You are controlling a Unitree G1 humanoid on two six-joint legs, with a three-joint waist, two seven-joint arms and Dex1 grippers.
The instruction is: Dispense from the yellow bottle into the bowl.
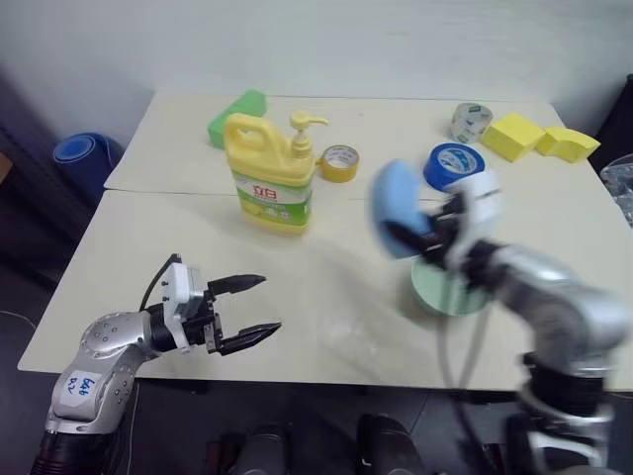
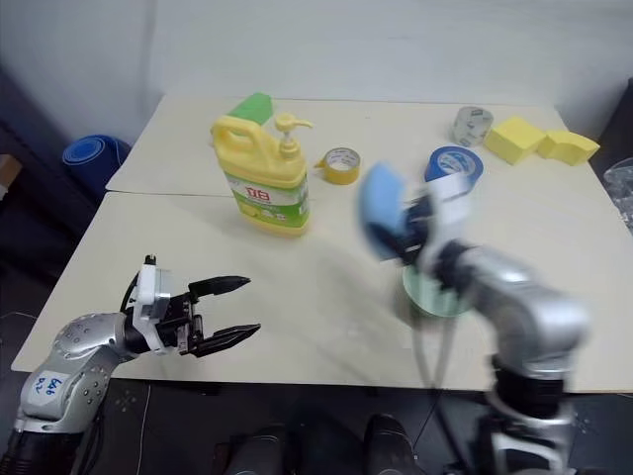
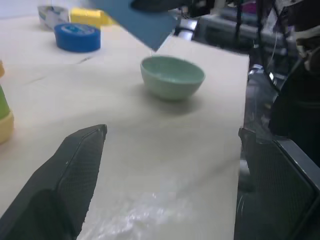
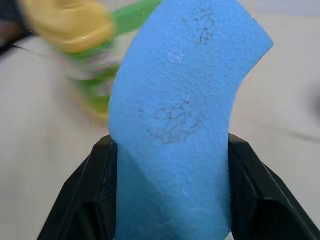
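Right now the right claw (image 4: pixel 167 192) is clamped on a light-blue sponge (image 4: pixel 185 110), the foam bent between its two black fingers (image 4: pixel 87 192), held up in the air above the bowl (image 1: pixel 450 292). That pale green bowl sits on the surface (image 1: pixel 326 317) near the front right, partly behind the right arm. Over on the left, the left claw (image 1: pixel 249 310) hovers above the front edge with its fingers spread wide and nothing between them. Back across the surface stands the yellow bottle (image 1: pixel 269 173), upright, pump nozzle on top, well apart from the bowl. Just beside the bottle lies a yellow tape roll (image 1: pixel 339 162), and a blue tape ring (image 1: pixel 452 163) rests farther right.
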